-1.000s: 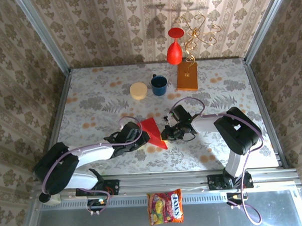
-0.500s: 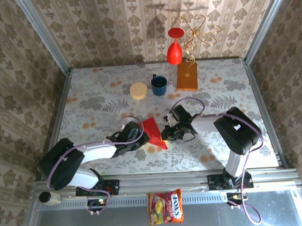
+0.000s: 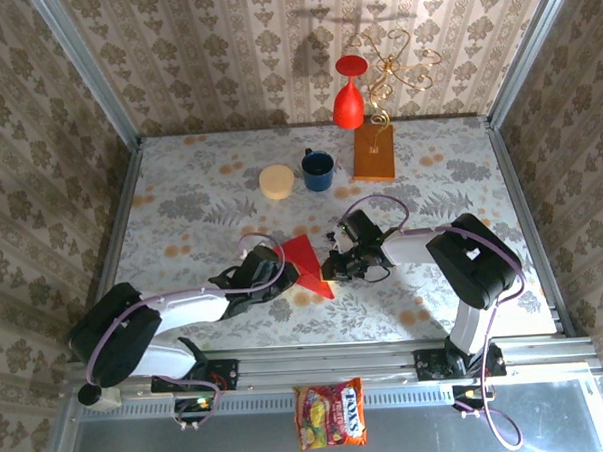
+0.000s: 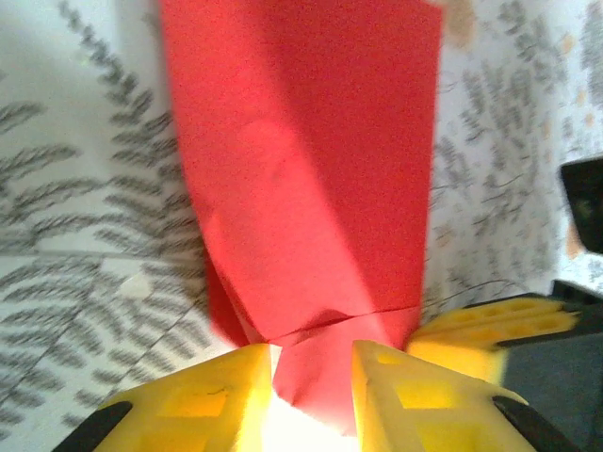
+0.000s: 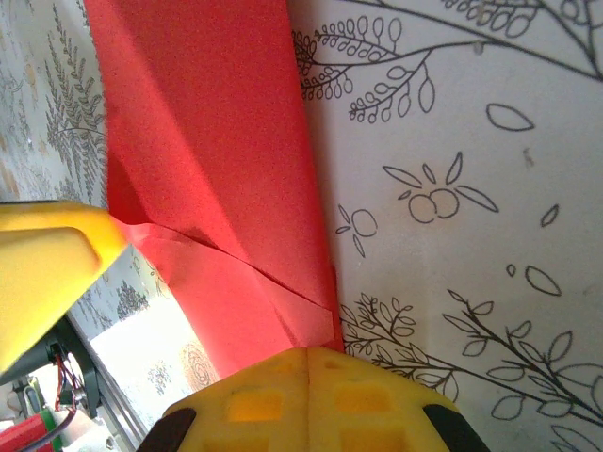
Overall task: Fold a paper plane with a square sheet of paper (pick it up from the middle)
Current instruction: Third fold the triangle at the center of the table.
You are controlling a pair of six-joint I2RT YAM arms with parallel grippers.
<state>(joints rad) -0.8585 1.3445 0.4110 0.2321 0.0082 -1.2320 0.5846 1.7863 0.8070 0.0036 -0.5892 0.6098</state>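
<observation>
The red sheet of paper (image 3: 305, 266), folded to a pointed triangle, lies on the table (image 3: 201, 210) by the middle of its near edge, between the two grippers. The left gripper (image 4: 316, 377) has its fingers a little apart, with the paper's corner in the gap. The right gripper (image 5: 306, 395) is closed on the opposite edge. Well back toward the far edge stand a cream round disc (image 3: 276, 181), a blue mug (image 3: 317, 169), an orange-brown block (image 3: 374, 151) bearing a gold wire ornament (image 3: 395, 72), and a red goblet-shaped vase (image 3: 348, 94). A sweets bag (image 3: 331, 414) lies on the metal ledge below. The tabletop is floral, and patterned wallpaper (image 3: 174, 51) lines the walls.
</observation>
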